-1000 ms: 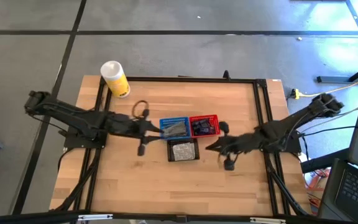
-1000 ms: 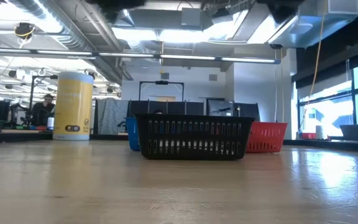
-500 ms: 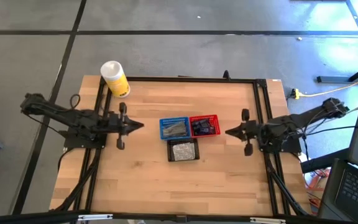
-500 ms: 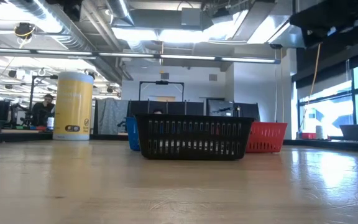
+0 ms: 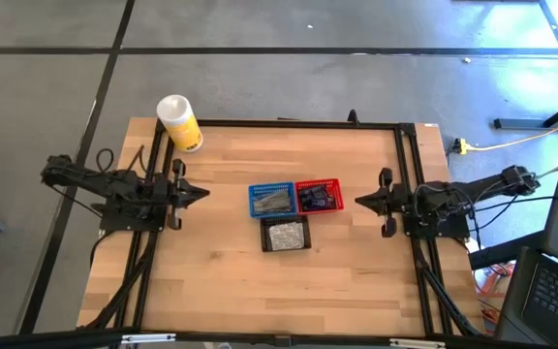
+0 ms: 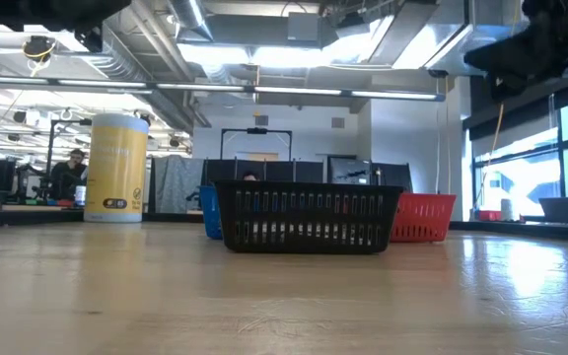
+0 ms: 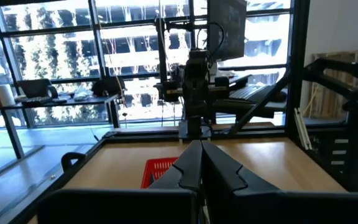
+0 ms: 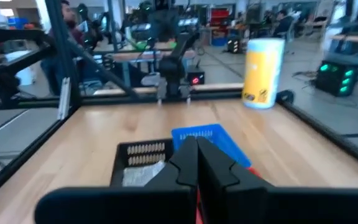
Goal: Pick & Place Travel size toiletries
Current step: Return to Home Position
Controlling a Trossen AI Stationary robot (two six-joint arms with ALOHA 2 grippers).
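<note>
Toiletries [image 5: 273,201] in rectangular mesh baskets [image 6: 309,222], left gripper [image 5: 204,191], right gripper [image 5: 358,202] pinched closed

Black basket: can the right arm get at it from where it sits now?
Probably yes. The right claw sits shut off to the right, with only bare table between it and the black basket.

I count one blue basket [image 5: 271,185]; one red basket [image 5: 319,182]; one black basket [image 5: 263,235]; one canister [image 5: 179,122]; toiletries [image 5: 273,201], perhaps several, too jumbled to number.

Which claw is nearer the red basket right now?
Right. The right claw hangs just beside the red basket; the left claw is farther off, beyond the blue basket.
</note>
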